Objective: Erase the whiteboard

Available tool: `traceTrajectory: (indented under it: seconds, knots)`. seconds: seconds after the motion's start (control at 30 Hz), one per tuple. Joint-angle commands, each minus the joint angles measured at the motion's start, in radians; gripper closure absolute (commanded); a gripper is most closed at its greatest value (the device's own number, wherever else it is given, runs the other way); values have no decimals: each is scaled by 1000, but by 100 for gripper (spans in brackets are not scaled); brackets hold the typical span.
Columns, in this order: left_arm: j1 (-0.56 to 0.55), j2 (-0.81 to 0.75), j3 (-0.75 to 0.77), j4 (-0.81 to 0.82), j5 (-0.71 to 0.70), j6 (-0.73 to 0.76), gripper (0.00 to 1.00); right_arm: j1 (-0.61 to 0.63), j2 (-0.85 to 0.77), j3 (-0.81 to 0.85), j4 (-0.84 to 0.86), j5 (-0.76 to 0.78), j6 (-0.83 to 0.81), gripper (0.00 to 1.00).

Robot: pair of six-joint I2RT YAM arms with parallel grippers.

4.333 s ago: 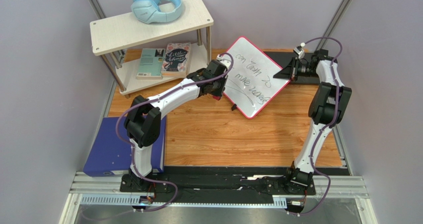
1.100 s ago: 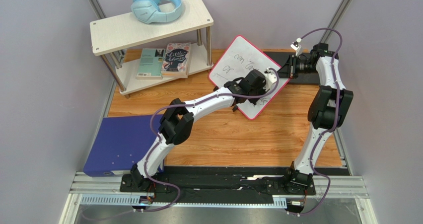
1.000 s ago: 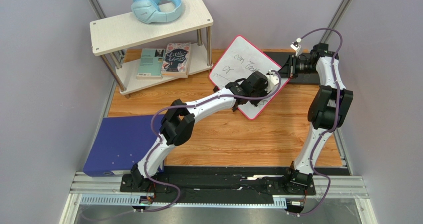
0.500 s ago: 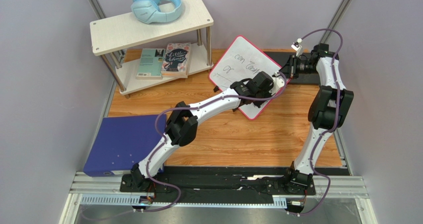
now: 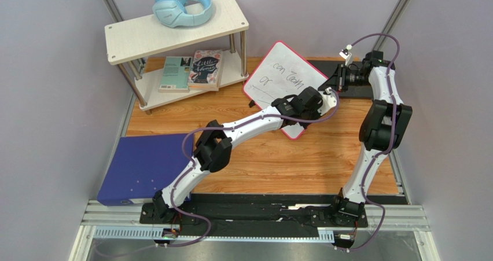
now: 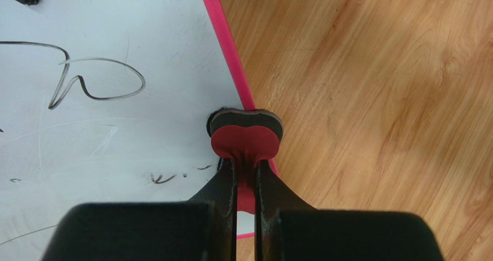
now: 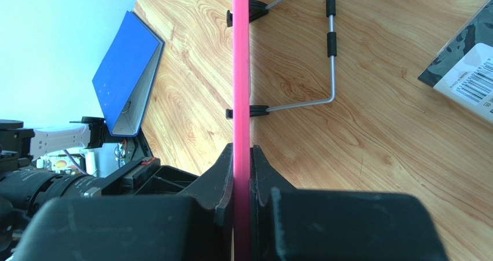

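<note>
The whiteboard, white with a pink rim, stands tilted at the back of the table. Black handwriting remains on its upper part. My left gripper is shut on a red eraser with a black felt pad. The eraser rests at the board's lower right rim. In the left wrist view a black squiggle and faint ink smears show on the whiteboard. My right gripper is shut on the pink rim at the board's right corner.
A white two-level shelf at back left carries blue headphones and two books. A blue-purple binder lies at the left. A black mat lies behind the right gripper. The board's wire stand rests on the wood.
The left arm has swept the eraser from the board's left edge across to its lower right rim. The lower lines of writing are gone. The right gripper has kept hold of the rim.
</note>
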Motion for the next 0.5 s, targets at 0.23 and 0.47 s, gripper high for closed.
traceTrajectory:
  seconds: [0.23,0.47]
  knots:
    - [34,63,46,145,-117,-70,100,53,-27,-33,-27,126,-128,100]
    - [131,-32,-190,234,-128,-199,100,53,-25,-30,-41,117,-145,100]
